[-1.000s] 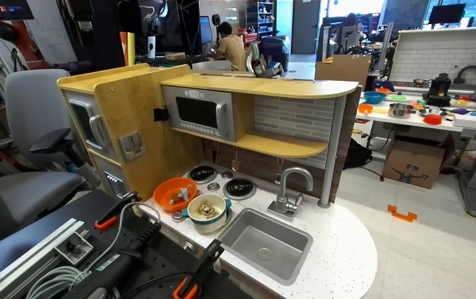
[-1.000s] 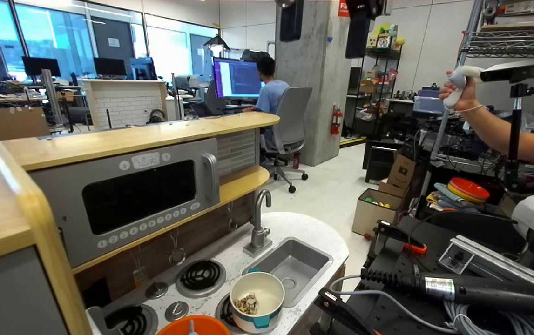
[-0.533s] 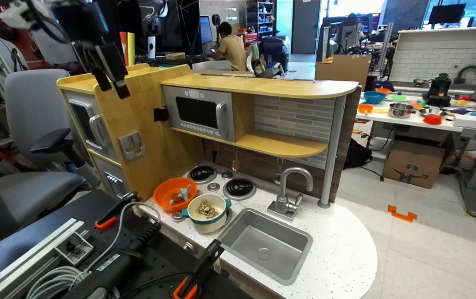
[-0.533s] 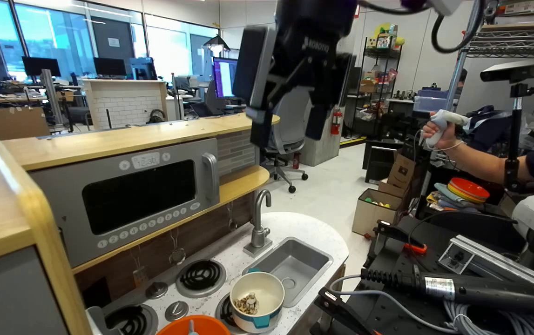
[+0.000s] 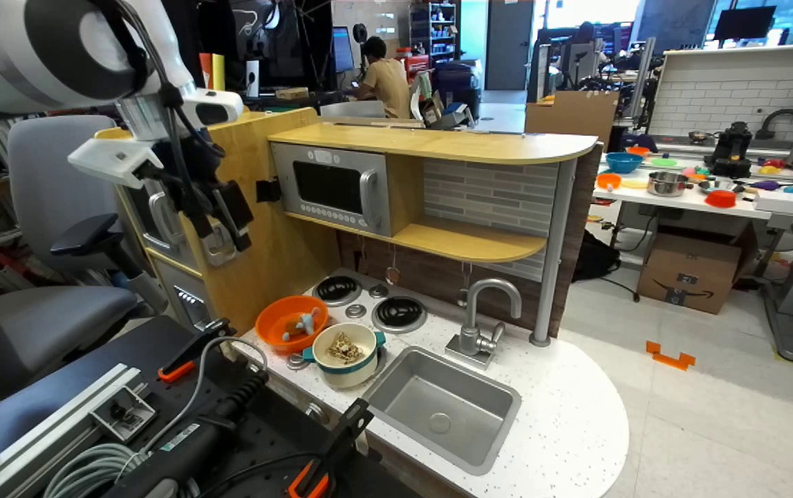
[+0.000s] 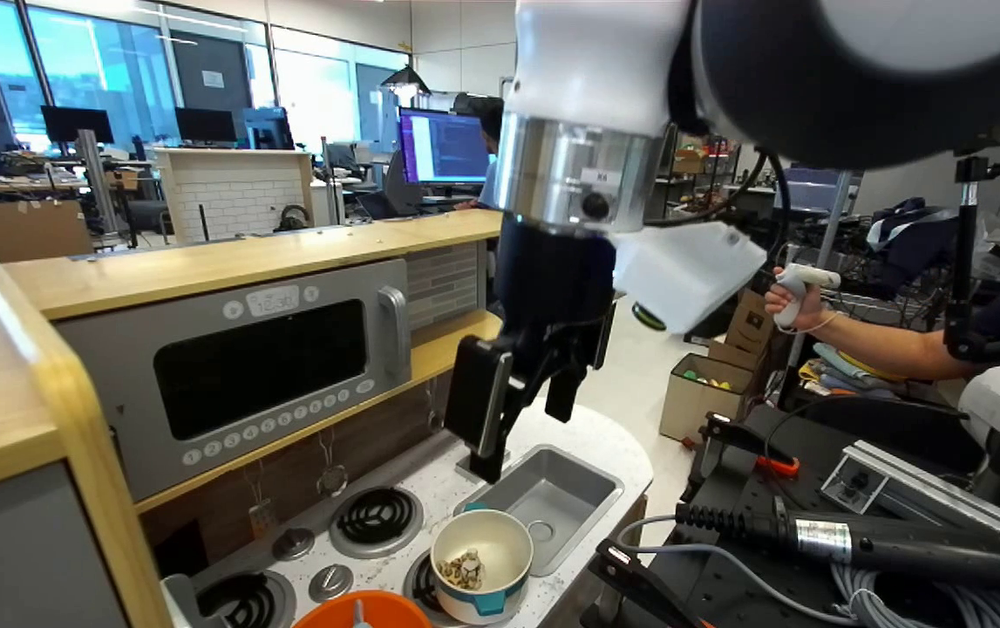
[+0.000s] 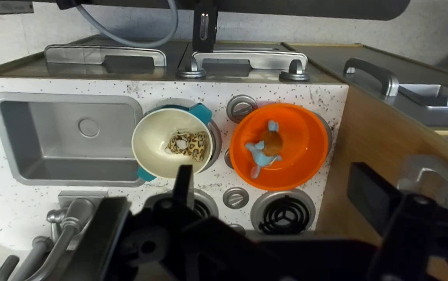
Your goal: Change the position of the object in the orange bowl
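The orange bowl (image 7: 304, 152) sits over a burner on the toy stove, beside the wooden cabinet side. It also shows in both exterior views (image 5: 269, 324) (image 6: 395, 609), cut by the lower edge in one of them. A small light blue and brown toy (image 7: 263, 158) lies in the bowl, toward its pot side; it also shows in an exterior view (image 5: 306, 322). My gripper (image 7: 272, 181) is open and empty, pointing down, well above the counter. In both exterior views the gripper (image 5: 222, 236) (image 6: 524, 440) hangs in the air, apart from bowl and toy.
A cream pot (image 7: 153, 136) with teal handles, holding a leopard-print item (image 7: 188, 145), stands close to the bowl. The sink (image 7: 71, 134) and tap (image 7: 77, 218) lie past the pot. The microwave shelf (image 5: 341, 187) overhangs the rear; the wooden cabinet (image 5: 230, 173) borders the stove.
The arm and gripper have come into view from above and moved down toward the stove area. The gripper stays open. The bowl, toy and pot have not moved.
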